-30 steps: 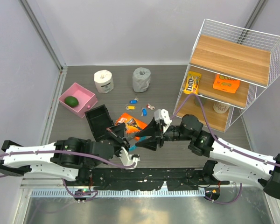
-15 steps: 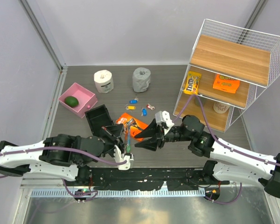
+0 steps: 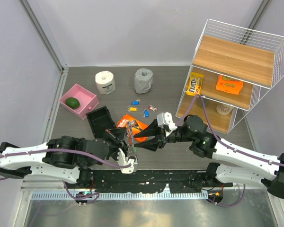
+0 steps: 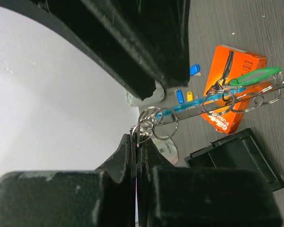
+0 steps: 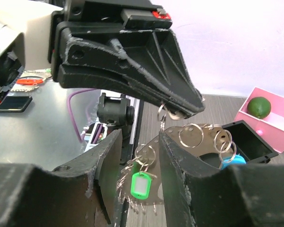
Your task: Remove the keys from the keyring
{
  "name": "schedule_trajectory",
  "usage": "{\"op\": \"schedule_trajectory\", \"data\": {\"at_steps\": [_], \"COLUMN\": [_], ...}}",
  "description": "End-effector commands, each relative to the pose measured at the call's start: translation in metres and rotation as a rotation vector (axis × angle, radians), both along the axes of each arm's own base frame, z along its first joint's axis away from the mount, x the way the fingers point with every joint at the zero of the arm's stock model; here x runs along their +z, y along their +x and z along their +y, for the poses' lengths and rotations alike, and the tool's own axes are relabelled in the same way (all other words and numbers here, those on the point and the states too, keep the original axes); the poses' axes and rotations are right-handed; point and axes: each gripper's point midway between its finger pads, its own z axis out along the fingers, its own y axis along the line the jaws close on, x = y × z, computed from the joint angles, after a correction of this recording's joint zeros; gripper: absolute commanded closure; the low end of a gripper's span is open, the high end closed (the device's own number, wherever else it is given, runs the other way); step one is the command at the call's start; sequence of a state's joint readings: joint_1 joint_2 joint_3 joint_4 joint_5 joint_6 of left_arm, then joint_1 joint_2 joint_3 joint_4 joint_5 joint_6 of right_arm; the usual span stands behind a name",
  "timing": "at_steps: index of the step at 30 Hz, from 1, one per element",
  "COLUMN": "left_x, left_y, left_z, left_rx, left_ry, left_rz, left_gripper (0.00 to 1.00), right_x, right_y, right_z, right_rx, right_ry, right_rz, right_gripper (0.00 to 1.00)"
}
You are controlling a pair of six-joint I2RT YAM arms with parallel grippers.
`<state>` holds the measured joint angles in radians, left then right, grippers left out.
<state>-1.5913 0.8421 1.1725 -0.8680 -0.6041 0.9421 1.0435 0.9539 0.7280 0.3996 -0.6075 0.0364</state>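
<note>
Left fingers (image 4: 130, 146) clench a split ring (image 4: 144, 125). Grey jagged keys (image 5: 142, 205) and green tag (image 5: 139, 183) hang between parted right fingers (image 5: 173, 156); light-blue keyring (image 4: 191, 106) curves alongside.

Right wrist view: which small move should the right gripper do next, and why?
Probably close the right gripper on the bunch. Its fingers stand open on both sides of the hanging keys and green tag, while the left gripper is shut on a split ring at the top. A second hold would let the arms work the keys off the keyring.
</note>
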Motion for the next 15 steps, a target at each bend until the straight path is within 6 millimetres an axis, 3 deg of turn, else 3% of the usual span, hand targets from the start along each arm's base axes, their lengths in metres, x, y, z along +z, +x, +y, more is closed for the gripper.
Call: {"op": "schedule_trajectory", "data": {"at_steps": [1, 15], "left_x": [0.023, 0.025], "left_y": [-0.002, -0.003], "left_z": [-0.003, -0.007], "left_rx": [-0.003, -0.015], "left_ry": [-0.086, -0.094], "left_rz": [0.009, 0.005], "left_gripper": [1.0, 1.0], "right_x": [0.03, 0.022], "right_y": [0.011, 0.014], "right_z": [0.006, 0.023], "right_rx": [-0.048, -0.024], "right_ry": [0.071, 0.046], "right_rz": [-0.088, -0.088], "right_gripper": [0.58, 0.64]}}
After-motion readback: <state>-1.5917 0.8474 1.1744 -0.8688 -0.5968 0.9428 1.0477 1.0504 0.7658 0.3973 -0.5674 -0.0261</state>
